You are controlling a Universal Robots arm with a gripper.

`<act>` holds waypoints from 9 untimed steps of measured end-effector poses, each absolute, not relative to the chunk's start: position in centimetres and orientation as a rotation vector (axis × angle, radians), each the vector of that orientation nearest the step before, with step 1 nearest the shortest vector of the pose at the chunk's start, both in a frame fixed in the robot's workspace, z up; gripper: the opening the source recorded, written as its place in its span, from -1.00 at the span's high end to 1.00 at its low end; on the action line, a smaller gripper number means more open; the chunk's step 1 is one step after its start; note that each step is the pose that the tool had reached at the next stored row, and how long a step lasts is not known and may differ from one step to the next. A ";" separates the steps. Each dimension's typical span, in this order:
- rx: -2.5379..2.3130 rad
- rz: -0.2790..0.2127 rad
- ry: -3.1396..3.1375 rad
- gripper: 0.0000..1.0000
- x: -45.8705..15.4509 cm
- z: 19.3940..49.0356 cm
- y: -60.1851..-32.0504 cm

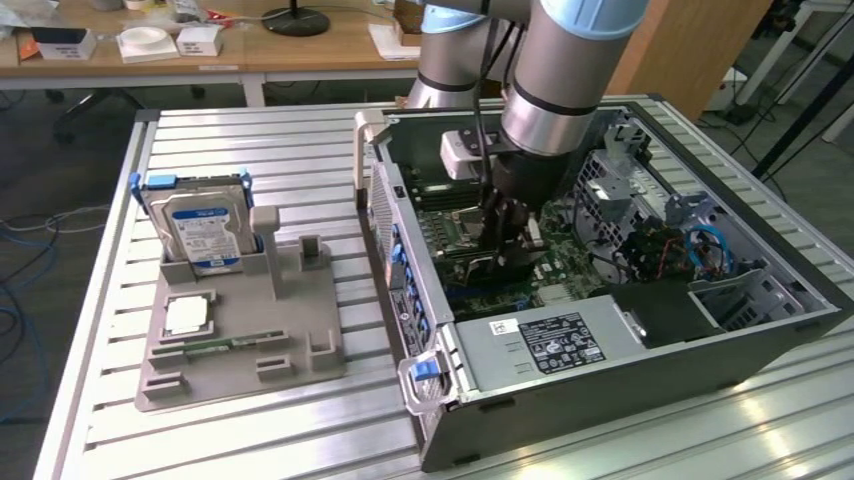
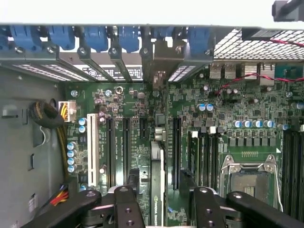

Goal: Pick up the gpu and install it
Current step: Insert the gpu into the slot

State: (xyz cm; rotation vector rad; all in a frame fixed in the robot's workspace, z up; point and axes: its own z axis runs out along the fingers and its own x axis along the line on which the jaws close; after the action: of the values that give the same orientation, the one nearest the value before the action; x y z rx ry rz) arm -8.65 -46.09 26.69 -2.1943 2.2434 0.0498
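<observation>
The end effector (image 1: 505, 262) reaches down inside the open computer case (image 1: 747, 345) on the bench (image 1: 267, 440), over the motherboard (image 2: 228, 102). In the wrist view its fingers (image 2: 127, 209) are part open around the gpu (image 2: 157, 185), seen edge-on and upright between them, lined up with the expansion slots (image 2: 126, 142). On the exterior view's left, well apart, a grey holder (image 1: 240, 350) carries a hard drive (image 1: 200, 228) standing upright.

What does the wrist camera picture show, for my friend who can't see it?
The gripper is part open around the gpu, which stands on edge, right over the green motherboard inside an open computer case. Long black slots run beside the card, and blue clips line the case's back edge.
</observation>
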 end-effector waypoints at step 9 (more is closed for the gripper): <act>-2.192 0.050 2.245 0.06 -8.7 29.1 -46.1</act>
State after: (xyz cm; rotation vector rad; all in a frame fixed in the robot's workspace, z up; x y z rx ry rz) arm -8.66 -46.09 29.13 -2.1924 2.2450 0.0498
